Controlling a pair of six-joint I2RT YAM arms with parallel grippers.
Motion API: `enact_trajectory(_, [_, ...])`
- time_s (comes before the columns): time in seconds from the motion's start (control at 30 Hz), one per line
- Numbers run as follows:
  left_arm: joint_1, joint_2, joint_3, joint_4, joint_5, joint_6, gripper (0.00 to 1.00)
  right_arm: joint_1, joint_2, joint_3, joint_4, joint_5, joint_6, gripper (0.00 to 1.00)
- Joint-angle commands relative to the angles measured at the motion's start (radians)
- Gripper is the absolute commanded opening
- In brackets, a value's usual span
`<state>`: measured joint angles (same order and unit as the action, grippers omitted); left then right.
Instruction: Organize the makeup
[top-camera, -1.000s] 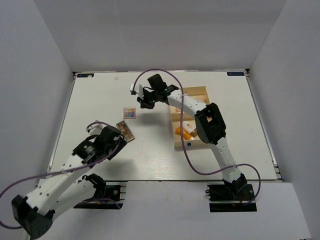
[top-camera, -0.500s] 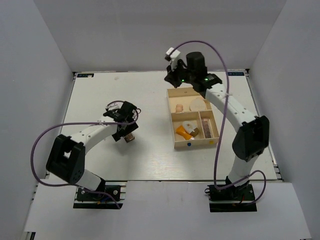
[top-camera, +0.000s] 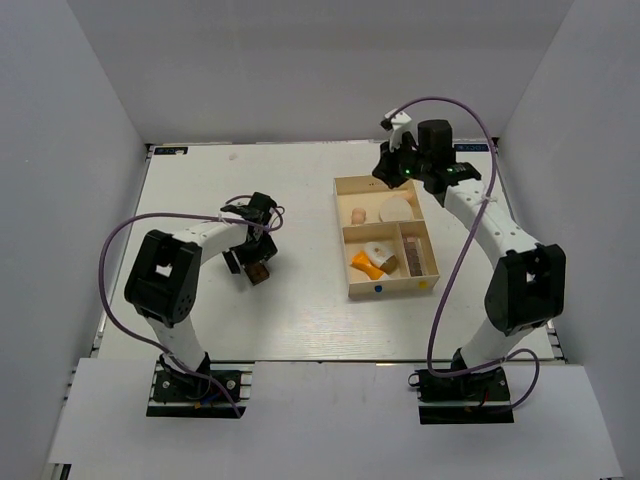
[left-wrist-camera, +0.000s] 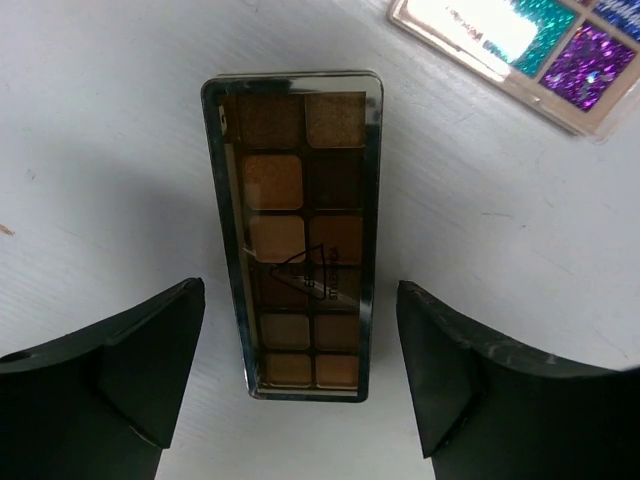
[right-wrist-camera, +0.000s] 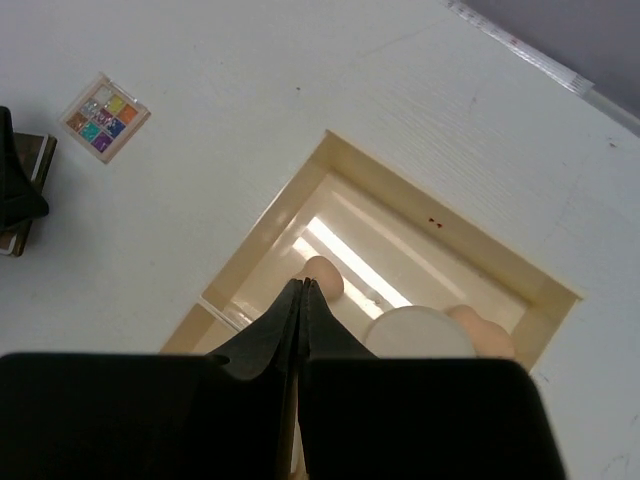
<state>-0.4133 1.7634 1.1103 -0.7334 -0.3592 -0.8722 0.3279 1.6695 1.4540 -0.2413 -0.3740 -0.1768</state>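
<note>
Our left pincer (left-wrist-camera: 300, 288) stands wide, one finger on each long side of a long brown palette (left-wrist-camera: 295, 230) that lies flat on the table (left-wrist-camera: 110, 150), not yet touched. The step in hand, as we judge it, is the pick-up. We should keep the palette centred between the fingers, come low enough to catch its thin edges, and close squarely so it does not twist. Then we lift it level and carry it toward the cream box (top-camera: 339, 240), which sits at 3 o'clock from it in the top view.

Our right pincer (right-wrist-camera: 303, 290) is pressed shut and empty, above the box's 12 o'clock compartment.

We count one square colourful palette (left-wrist-camera: 520, 45) on the table, at 1 o'clock from the brown one. In the box we count two peach sponges (right-wrist-camera: 325, 275), one round cream disc (top-camera: 398, 207), one orange tube (top-camera: 365, 263), one white egg-shaped item (top-camera: 377, 250), and what looks like a second brown palette (top-camera: 412, 262).
</note>
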Motion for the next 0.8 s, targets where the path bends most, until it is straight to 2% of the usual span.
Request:
enact_trajectory(0.0, [0.007, -0.008, 0.022, 0.0, 0.009, 0.019, 0.86, -0.035, -0.091, -0.009, 0.031, -0.035, 0.033, 0.0])
enact_trajectory(0.1, [0.007, -0.028, -0.019, 0.023, 0.019, 0.013, 0.74, -0.072, -0.114, -0.027, 0.031, -0.042, 0.037, 0.0])
enact_trajectory(0.2, [0.007, -0.038, -0.073, 0.041, 0.034, 0.004, 0.69, -0.11, -0.135, -0.046, 0.031, -0.046, 0.053, 0.0])
enact_trajectory(0.27, [0.007, -0.047, -0.098, 0.061, 0.043, -0.001, 0.61, -0.131, -0.155, -0.056, 0.03, -0.054, 0.06, 0.0])
enact_trajectory(0.3, [0.007, -0.056, -0.115, 0.068, 0.049, -0.004, 0.56, -0.145, -0.162, -0.064, 0.031, -0.058, 0.063, 0.0])
enact_trajectory(0.33, [0.007, -0.08, -0.116, 0.074, 0.045, -0.005, 0.43, -0.153, -0.177, -0.075, 0.03, -0.063, 0.063, 0.0])
enact_trajectory(0.4, [-0.005, -0.122, -0.118, 0.087, 0.036, 0.004, 0.35, -0.179, -0.198, -0.084, 0.025, -0.08, 0.062, 0.0])
enact_trajectory(0.47, [-0.016, -0.206, -0.11, 0.132, 0.068, 0.031, 0.27, -0.199, -0.206, -0.095, 0.019, -0.101, 0.059, 0.25])
enact_trajectory(0.5, [-0.025, -0.235, -0.109, 0.155, 0.122, 0.071, 0.26, -0.214, -0.212, -0.093, 0.013, -0.108, 0.059, 0.48])
enact_trajectory(0.53, [-0.025, -0.296, -0.109, 0.219, 0.156, 0.097, 0.24, -0.225, -0.214, -0.099, 0.011, -0.111, 0.065, 0.58])
enact_trajectory(0.57, [-0.035, -0.324, -0.109, 0.254, 0.201, 0.143, 0.22, -0.248, -0.217, -0.103, 0.013, -0.121, 0.071, 0.62])
enact_trajectory(0.63, [-0.047, -0.364, -0.09, 0.325, 0.297, 0.171, 0.21, -0.262, -0.223, -0.112, 0.011, -0.132, 0.092, 0.6])
enact_trajectory(0.7, [-0.071, -0.384, -0.066, 0.373, 0.357, 0.194, 0.2, -0.293, -0.223, -0.116, 0.014, -0.152, 0.112, 0.45])
enact_trajectory(0.73, [-0.071, -0.378, -0.041, 0.396, 0.449, 0.202, 0.19, -0.317, -0.223, -0.122, 0.016, -0.166, 0.117, 0.22])
enact_trajectory(0.77, [-0.087, -0.368, -0.027, 0.414, 0.479, 0.2, 0.19, -0.317, -0.225, -0.126, 0.017, -0.17, 0.123, 0.06])
